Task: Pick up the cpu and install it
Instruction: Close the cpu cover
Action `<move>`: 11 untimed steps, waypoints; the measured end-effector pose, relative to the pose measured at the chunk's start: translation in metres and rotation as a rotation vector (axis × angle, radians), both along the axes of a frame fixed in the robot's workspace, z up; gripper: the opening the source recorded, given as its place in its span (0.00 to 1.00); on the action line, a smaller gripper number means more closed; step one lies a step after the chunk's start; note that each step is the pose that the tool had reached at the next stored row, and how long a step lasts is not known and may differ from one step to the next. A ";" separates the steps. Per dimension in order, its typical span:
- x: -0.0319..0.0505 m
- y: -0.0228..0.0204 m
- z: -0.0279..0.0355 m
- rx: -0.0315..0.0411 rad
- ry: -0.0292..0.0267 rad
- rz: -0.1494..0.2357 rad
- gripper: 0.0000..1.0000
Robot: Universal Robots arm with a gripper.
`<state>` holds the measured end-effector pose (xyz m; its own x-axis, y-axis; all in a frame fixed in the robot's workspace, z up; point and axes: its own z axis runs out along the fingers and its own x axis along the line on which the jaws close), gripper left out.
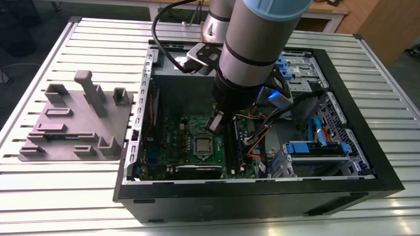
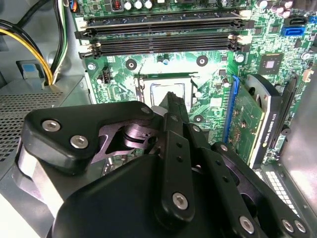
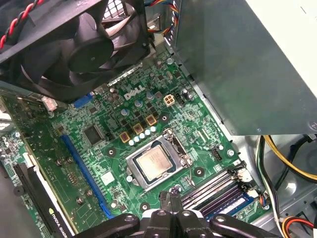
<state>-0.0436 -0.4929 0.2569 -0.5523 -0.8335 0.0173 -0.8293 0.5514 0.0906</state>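
Down inside the open computer case on the slatted desk, with the arm reaching in from above. Sitting flat in the socket frame at the middle of the green motherboard: the cpu, a small square chip with a dull silver-grey metal lid, faint print on top, edges lined up square with the frame around it. Same chip seen in the exterior view as a pale grey square on the board, and in the second wrist view as a bright patch just past the fingertips, partly hidden by them.

Hovering just beside the cpu, on the side toward the memory slots: the gripper, clenched, fingertips pressed together into one narrow black point, nothing between them. In the second wrist view the same closed tip sits over the near edge of the socket; contact with chip or frame cannot be told. In the exterior view, gripper just above the cpu.

Around the cpu: black fan beyond the far side of the board, grey metal box alongside, blue slot and a green expansion card standing on edge nearby. Outside the case, on the exterior view's left, a grey fixture tray on the desk.
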 end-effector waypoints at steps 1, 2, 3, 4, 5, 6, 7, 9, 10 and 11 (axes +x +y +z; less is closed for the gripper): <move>0.0000 0.0000 0.0000 0.0000 0.0000 0.000 0.10; -0.0001 0.0000 0.0000 0.0000 0.0000 0.000 0.10; -0.0001 0.0000 0.0000 0.0000 0.0000 0.000 0.10; -0.0001 0.0000 0.0000 0.0000 0.0000 0.000 0.10; -0.0001 -0.0001 -0.0002 0.0001 0.0000 0.000 0.10; -0.0002 -0.0001 -0.0006 0.0003 -0.0001 0.000 0.10; -0.0003 -0.0001 -0.0015 0.0001 0.0000 0.000 0.10; -0.0004 0.0006 -0.0038 -0.0001 -0.0002 0.000 0.10; -0.0004 0.0008 -0.0046 0.0002 -0.0003 0.000 0.10; -0.0006 0.0012 -0.0054 0.0007 -0.0003 0.000 0.10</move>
